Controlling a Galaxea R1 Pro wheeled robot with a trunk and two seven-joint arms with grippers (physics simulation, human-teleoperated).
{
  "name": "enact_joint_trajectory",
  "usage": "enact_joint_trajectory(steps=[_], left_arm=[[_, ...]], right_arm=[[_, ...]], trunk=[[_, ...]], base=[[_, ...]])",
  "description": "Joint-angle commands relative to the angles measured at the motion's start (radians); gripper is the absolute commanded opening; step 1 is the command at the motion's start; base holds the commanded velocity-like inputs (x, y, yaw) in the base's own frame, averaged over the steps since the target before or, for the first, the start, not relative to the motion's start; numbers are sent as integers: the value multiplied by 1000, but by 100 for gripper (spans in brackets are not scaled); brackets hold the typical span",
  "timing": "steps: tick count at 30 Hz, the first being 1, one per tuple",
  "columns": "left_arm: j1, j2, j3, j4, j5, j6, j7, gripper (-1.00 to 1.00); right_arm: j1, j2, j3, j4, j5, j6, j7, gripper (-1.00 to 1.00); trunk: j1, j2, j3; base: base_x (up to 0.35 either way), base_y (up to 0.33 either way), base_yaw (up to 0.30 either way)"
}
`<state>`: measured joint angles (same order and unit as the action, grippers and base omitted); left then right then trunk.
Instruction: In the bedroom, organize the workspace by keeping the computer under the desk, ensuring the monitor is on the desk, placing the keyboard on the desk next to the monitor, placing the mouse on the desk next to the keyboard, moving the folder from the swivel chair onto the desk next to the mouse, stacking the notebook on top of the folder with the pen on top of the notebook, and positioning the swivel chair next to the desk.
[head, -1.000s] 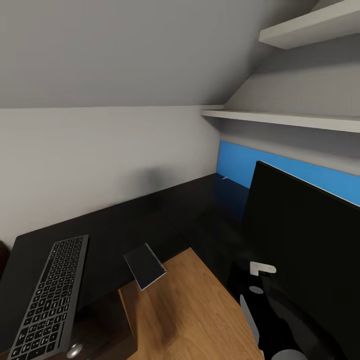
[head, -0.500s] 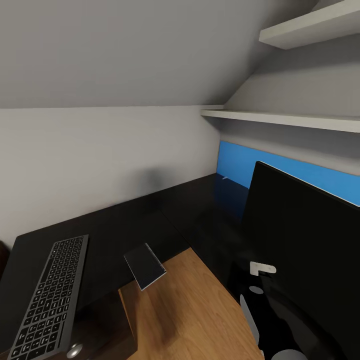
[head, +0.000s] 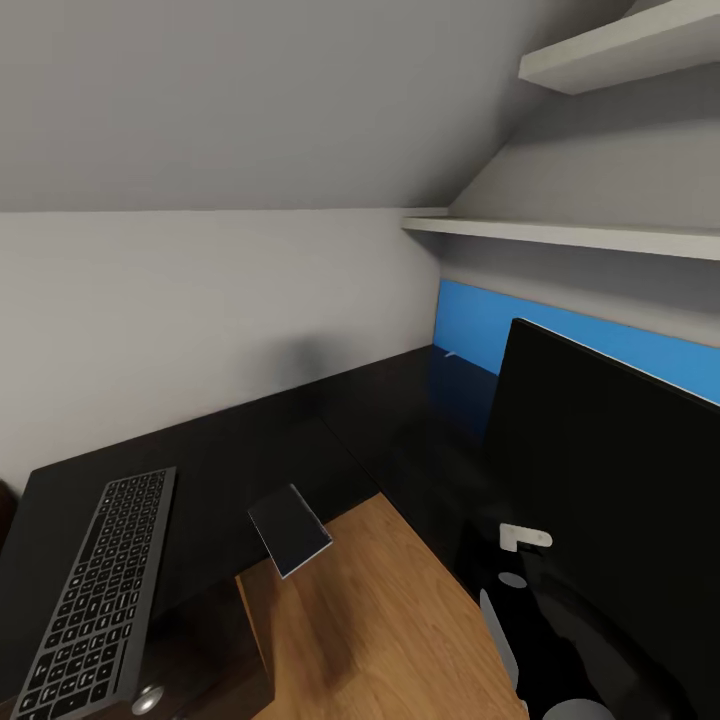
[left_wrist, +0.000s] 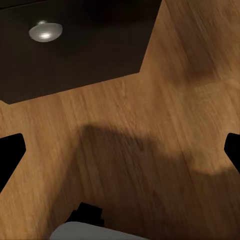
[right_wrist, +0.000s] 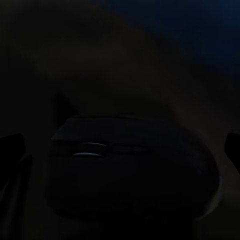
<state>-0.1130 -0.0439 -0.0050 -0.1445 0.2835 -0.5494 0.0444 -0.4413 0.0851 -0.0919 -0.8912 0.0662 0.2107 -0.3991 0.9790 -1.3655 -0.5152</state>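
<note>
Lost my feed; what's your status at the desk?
Left gripper open over wood floor. Right gripper open over a dark mouse-like shape, too dim to confirm. Keyboard, monitor on desk.

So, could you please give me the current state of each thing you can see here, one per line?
keyboard: lying flat on the desk, at its left end.
monitor: upright on the desk, screen dark.
notebook: tilted, overhanging the desk's inner edge.
desk: black top, blue back panel behind.
left gripper: open, empty, over the wood floor.
mouse: dim shape in front of the right gripper; jaws spread apart.
</note>
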Motion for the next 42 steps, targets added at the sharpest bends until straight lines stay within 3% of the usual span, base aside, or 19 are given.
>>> enact_joint_trajectory(steps=[1,42], left_arm=[[-1,0,-1,0,-1,-3,5,100],[-1,-1,-1,0,-1,-3,5,100]], right_arm=[[0,1,-2,-2,7,9,-1,100],[0,1,-3,-2,7,9,0,100]], trunk=[[0,-1,-1],[0,-1,-1]], base=[[0,0,0],[0,0,0]])
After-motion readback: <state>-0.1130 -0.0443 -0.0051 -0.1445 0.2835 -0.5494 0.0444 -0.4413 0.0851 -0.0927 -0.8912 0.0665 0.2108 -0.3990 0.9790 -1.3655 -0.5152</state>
